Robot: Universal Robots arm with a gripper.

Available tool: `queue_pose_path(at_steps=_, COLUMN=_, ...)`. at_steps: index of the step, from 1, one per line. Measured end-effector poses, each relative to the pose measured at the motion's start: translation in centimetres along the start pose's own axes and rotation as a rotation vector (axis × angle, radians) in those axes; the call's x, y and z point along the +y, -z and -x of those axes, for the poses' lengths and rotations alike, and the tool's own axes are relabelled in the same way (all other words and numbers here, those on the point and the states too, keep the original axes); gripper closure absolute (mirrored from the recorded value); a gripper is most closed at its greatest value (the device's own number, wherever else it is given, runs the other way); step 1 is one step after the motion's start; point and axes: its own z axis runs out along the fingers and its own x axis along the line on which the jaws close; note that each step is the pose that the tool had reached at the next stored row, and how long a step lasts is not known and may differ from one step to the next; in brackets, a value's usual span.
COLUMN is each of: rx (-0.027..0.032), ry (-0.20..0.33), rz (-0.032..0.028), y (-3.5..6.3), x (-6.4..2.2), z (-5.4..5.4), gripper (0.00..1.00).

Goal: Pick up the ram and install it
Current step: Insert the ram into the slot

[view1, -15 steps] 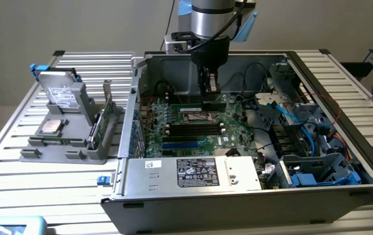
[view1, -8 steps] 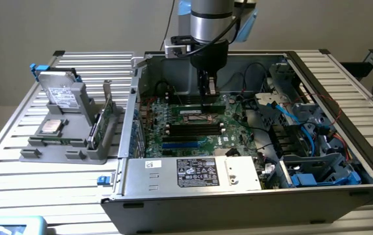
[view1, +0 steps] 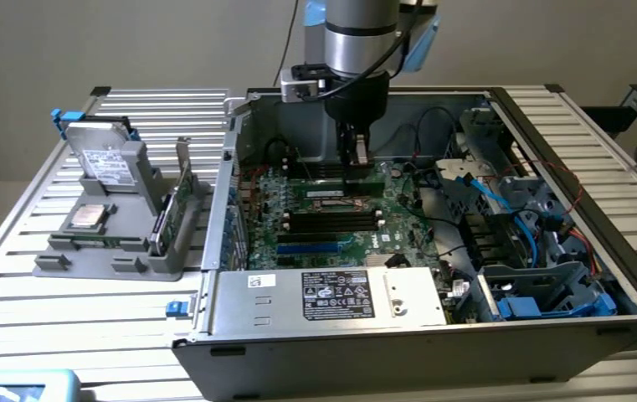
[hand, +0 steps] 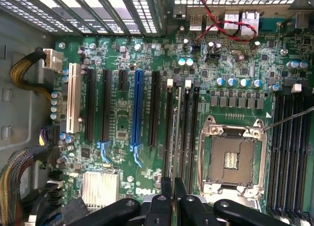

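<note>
Tool (hand: 172, 190) is clenched on the ram (hand: 177, 132), which is held edge-on directly beneath it, inside the case. The ram's long axis lies parallel to the black memory slots (hand: 189, 132) just below the tool, beside the processor socket (hand: 230, 157). Whether it is seated cannot be determined.

- Arm (view1: 360, 29) stands near vertical, wrist pointing straight down
- Gripper (view1: 357, 157) hangs low at the arm's end
- Fingers (hand: 167, 189) parallel, drawn nearly together, slim gap between them
</note>
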Motion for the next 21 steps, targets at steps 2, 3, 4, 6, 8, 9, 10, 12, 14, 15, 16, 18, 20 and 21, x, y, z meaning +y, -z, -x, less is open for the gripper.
queue_pose_path(at_steps=2, rx=0.0003, ry=0.000, rz=0.0000, y=-0.08, x=0.03, z=0.0, gripper=0.86)
queue_pose_path(at_steps=3, rx=0.0003, ry=0.001, rz=0.0000, y=-0.13, x=0.04, z=0.0, gripper=0.86)
queue_pose_path(at_steps=4, rx=0.0006, ry=0.001, rz=0.0000, y=-0.18, x=0.04, z=0.0, gripper=0.86)
queue_pose_path(at_steps=6, rx=0.0023, ry=0.001, rz=0.0001, y=-0.27, x=0.05, z=0.0, gripper=0.86)
queue_pose_path(at_steps=8, rx=0.0063, ry=0.001, rz=0.0003, y=-0.37, x=0.06, z=0.0, gripper=0.86)
queue_pose_path(at_steps=9, rx=0.0081, ry=0.001, rz=0.0004, y=-0.43, x=0.06, z=0.0, gripper=0.86)
queue_pose_path(at_steps=10, rx=0.0090, ry=0.001, rz=0.0005, y=-0.50, x=0.06, z=0.0, gripper=0.86)
queue_pose_path(at_steps=12, rx=0.0092, ry=0.001, rz=0.0005, y=-0.71, x=0.08, z=0.0, gripper=0.86)
queue_pose_path(at_steps=14, rx=0.0091, ry=0.001, rz=0.0004, y=-0.90, x=0.12, z=0.1, gripper=0.86)
queue_pose_path(at_steps=15, rx=0.0091, ry=0.001, rz=0.0004, y=-0.98, x=0.13, z=0.1, gripper=0.86)
queue_pose_path(at_steps=16, rx=0.0091, ry=0.001, rz=0.0004, y=-1.05, x=0.14, z=0.1, gripper=0.86)
queue_pose_path(at_steps=18, rx=0.0091, ry=0.001, rz=0.0008, y=-1.13, x=0.18, z=0.1, gripper=0.86)
queue_pose_path(at_steps=20, rx=0.0092, ry=0.001, rz=0.0010, y=-1.19, x=0.21, z=0.1, gripper=0.86)
queue_pose_path(at_steps=21, rx=0.0092, ry=0.002, rz=0.0011, y=-1.22, x=0.21, z=0.1, gripper=0.86)
